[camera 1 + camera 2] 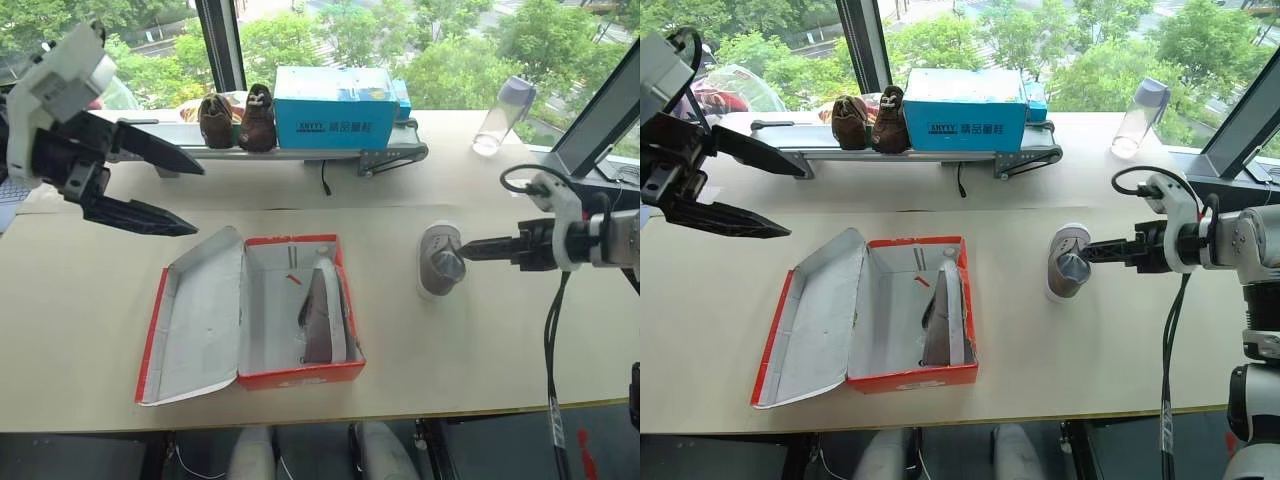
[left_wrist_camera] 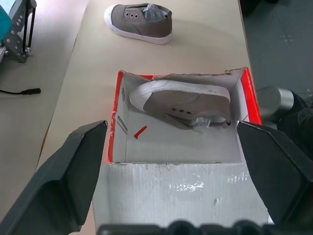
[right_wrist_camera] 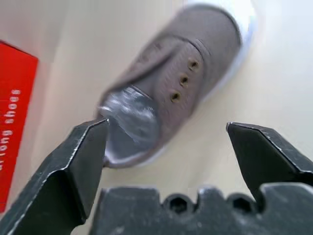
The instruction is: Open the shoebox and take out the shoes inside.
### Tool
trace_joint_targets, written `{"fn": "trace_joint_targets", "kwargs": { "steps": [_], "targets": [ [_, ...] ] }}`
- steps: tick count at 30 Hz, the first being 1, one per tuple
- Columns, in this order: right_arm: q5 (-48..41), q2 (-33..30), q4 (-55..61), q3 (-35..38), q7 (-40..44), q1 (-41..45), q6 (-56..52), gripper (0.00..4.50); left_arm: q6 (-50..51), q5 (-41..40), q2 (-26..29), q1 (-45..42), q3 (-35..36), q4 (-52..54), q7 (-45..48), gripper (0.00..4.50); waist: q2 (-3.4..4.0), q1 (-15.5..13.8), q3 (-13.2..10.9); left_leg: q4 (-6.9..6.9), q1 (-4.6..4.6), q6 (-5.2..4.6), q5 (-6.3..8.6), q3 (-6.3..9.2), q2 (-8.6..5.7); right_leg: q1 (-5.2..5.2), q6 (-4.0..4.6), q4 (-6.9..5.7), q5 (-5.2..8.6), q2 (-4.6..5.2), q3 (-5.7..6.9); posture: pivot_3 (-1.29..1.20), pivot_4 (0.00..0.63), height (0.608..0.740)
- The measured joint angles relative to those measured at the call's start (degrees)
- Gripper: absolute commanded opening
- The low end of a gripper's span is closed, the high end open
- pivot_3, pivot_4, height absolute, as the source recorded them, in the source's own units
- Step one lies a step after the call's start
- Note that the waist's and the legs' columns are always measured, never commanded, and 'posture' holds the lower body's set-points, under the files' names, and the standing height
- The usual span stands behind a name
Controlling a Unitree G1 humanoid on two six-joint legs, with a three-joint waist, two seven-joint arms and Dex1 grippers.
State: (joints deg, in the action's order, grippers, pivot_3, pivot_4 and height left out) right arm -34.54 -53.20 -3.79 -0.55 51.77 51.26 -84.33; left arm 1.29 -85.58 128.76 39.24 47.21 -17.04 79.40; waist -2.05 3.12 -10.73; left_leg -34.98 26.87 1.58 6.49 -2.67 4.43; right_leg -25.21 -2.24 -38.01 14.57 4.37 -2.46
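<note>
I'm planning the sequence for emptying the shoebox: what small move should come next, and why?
Probably bring the right gripper away from the sneaker on the table and across to the sneaker left in the box. Its fingers stand open, that sneaker rests free on the table, and the other lies on its side against the red shoebox wall.

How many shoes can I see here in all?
4: one grey shoe lying in the open red box, one grey shoe on the table right of it, two brown shoes on the back shelf.
</note>
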Motion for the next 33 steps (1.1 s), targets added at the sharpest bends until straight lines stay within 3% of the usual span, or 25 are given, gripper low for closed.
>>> {"fn": "trace_joint_targets", "kwargs": {
  "steps": [3,6,10,14,22,33],
  "targets": [
    [-8.91,7.57,5.24,0.61,-2.22,5.88,-6.15,4.38,0.0,-0.01,0.21,0.0,0.42,0.16,-0.05,4.5,0.0,0.32,0.0,0.02,-0.01,0.0,-0.01,0.04,-0.01,0.04,0.01,-0.02,-0.01,0.0,0.01,0.0,0.15,0.74],
    [-23.23,14.31,4.57,-0.82,-9.52,9.79,-7.49,4.38,-0.01,-0.01,0.16,0.04,0.47,0.15,-0.16,4.5,0.0,0.11,0.0,0.04,0.03,0.0,-0.01,0.04,-0.01,0.07,0.03,0.03,-0.02,0.02,0.01,0.0,0.15,0.74],
    [-38.42,17.17,-1.67,-3.88,-20.86,11.43,-7.72,4.38,-0.02,-0.01,0.09,0.1,0.48,0.16,-0.48,4.5,0.0,-1.08,0.0,0.02,0.06,0.01,-0.02,0.02,-0.02,0.08,0.01,0.03,-0.03,0.04,0.03,0.0,0.15,0.74],
    [-45.91,17.23,-4.25,-5.82,-30.57,10.8,-7.72,4.38,-0.03,-0.03,0.08,0.08,0.43,0.19,-0.64,4.5,-0.01,-1.49,0.0,-0.01,0.05,0.01,-0.02,0.01,-0.01,0.09,0.01,0.01,-0.03,0.03,0.03,0.0,0.15,0.74],
    [-46.35,19.71,-5.54,-7.81,-40.82,7.34,-7.71,4.38,-0.01,0.19,0.0,-0.58,-1.58,0.58,-1.59,4.5,-0.01,-1.62,0.01,0.01,0.05,0.0,-0.03,0.03,0.01,0.06,0.03,0.0,-0.04,-0.03,0.02,0.0,0.15,0.74],
    [-31.5,24.4,-1.15,-12.08,-38.5,5.59,-7.32,4.38,1.6,2.05,-3.12,-7.34,-4.0,5.18,-3.67,4.5,-0.38,-2.06,0.25,-0.05,-0.03,0.0,-0.03,0.03,0.01,0.19,0.02,0.02,-0.04,-0.03,0.04,0.0,0.15,0.74]
  ]
}}
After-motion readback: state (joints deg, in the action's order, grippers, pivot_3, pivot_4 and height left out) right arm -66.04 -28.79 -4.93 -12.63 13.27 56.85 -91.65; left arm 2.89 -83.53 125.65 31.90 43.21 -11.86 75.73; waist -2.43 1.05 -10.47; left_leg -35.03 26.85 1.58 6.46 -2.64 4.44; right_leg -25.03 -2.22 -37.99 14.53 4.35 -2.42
